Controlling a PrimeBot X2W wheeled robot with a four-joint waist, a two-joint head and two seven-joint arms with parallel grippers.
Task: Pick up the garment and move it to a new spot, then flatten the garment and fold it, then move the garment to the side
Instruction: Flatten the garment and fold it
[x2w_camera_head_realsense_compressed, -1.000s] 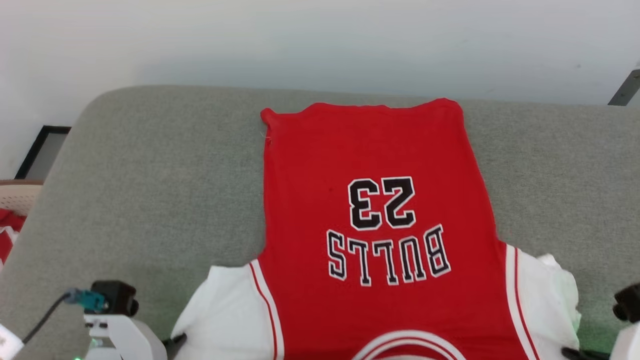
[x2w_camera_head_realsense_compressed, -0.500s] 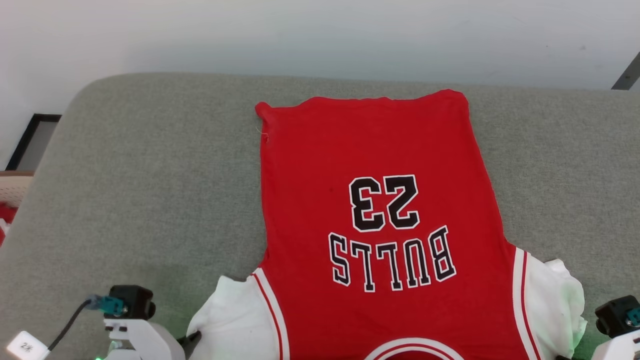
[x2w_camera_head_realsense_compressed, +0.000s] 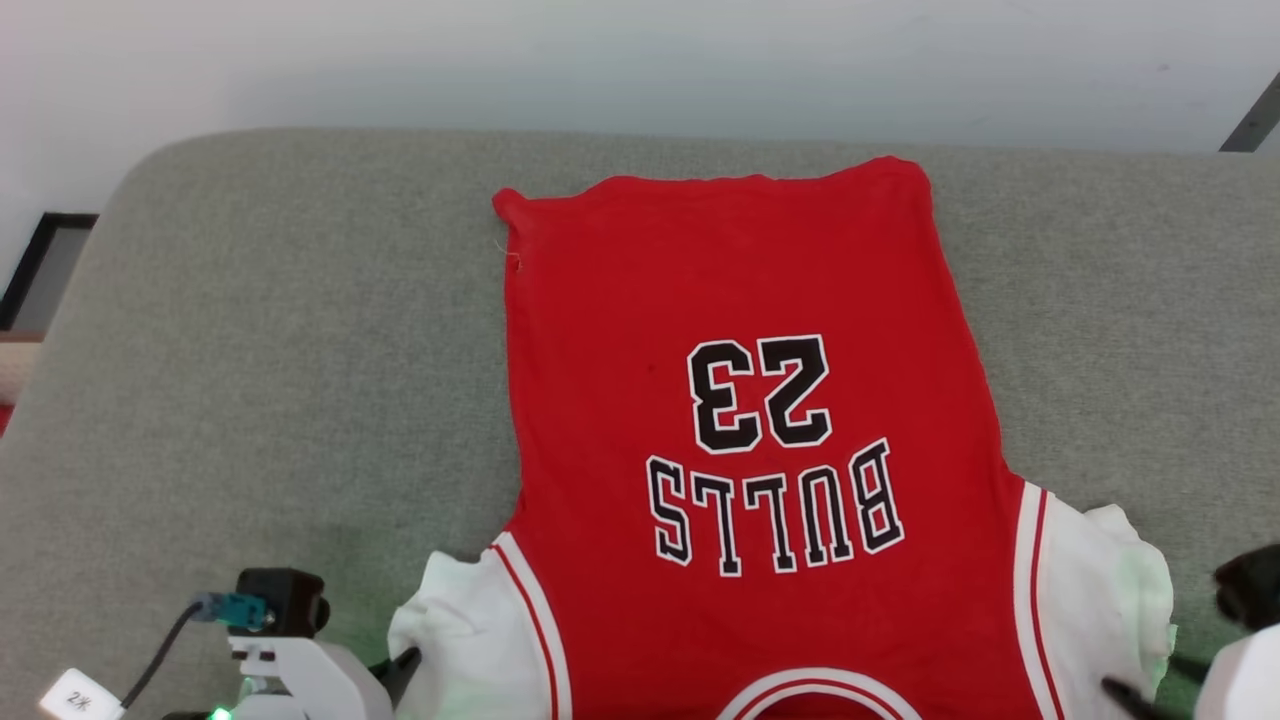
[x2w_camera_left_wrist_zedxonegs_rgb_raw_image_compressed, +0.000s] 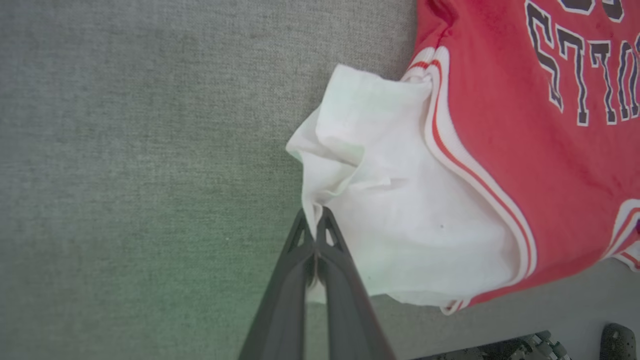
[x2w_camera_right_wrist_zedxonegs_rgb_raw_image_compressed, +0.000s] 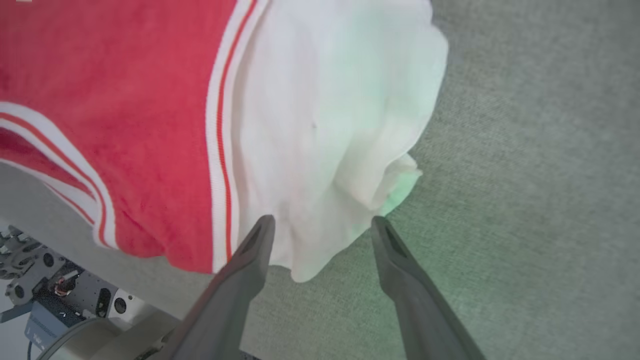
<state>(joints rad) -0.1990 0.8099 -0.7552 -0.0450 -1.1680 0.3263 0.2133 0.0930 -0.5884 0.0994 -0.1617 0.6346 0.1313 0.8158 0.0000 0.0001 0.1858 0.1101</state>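
Wall (x2w_camera_head_realsense_compressed: 640, 60), pale, spans 12 o'clock behind the grey fabric surface (x2w_camera_head_realsense_compressed: 280, 330). The garment (x2w_camera_head_realsense_compressed: 740, 280) lies flat, long axis 6 to 12, hem at 12, "23" inverted. Left hand (x2w_camera_left_wrist_zedxonegs_rgb_raw_image_compressed: 316, 225) at 7 pinches the left sleeve (x2w_camera_left_wrist_zedxonegs_rgb_raw_image_compressed: 400, 200); right hand (x2w_camera_right_wrist_zedxonegs_rgb_raw_image_compressed: 322, 222) at 5 gapes over the right sleeve (x2w_camera_right_wrist_zedxonegs_rgb_raw_image_compressed: 310, 100).

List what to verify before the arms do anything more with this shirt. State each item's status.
1. Is the left gripper shut on the left sleeve of the shirt? Ok.
2. Is the right gripper shut on the right sleeve? Not ok: it is open, with its fingers on either side of the sleeve's edge.
3. Is the shirt's body flat, print up? Ok.
4. Are the sleeves smooth? Not ok: both are bunched.
5. Is the collar end fully on the cushion? Ok.
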